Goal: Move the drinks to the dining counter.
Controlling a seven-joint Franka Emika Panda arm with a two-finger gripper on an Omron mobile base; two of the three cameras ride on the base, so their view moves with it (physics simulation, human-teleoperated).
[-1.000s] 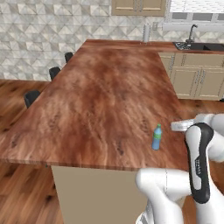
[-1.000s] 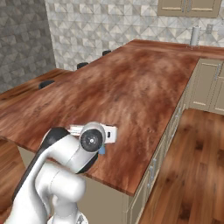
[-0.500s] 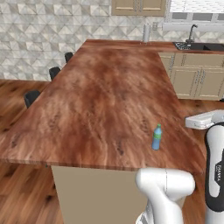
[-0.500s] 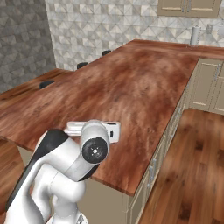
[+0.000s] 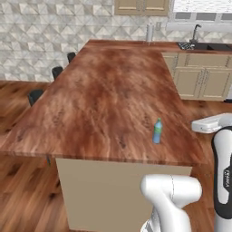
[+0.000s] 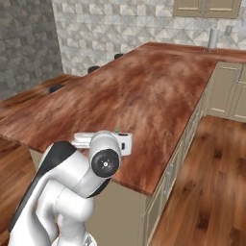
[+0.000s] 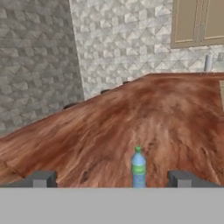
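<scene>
standing upright near the front right edge of the surface (image 5: 104, 99) in the left base view is one blue-green bottle (image 5: 157, 131), alone on the reddish-brown wood. three dark stools (image 5: 35, 95) are peeking out along the far left edge, mostly hidden by the top. the arm's white casing is being cut off by the right and bottom borders here. a sink faucet (image 5: 195, 32) is showing small at the far back, hard to make out.

looking from the right base view, the arm's hand is covering almost all of the bottle, leaving only its green cap (image 6: 116, 129) poking above the white wrist. the surface (image 6: 158, 86) is stretching back to a pale upright cylinder (image 6: 213, 38), too blurred to name.

pointing along the hand (image 7: 112, 180) in the hand view, the bottle (image 7: 138, 168) is standing between the two fingertips (image 7: 41, 179), which are sitting wide apart and gripping nothing; its base is being cut off at the bottom.
</scene>
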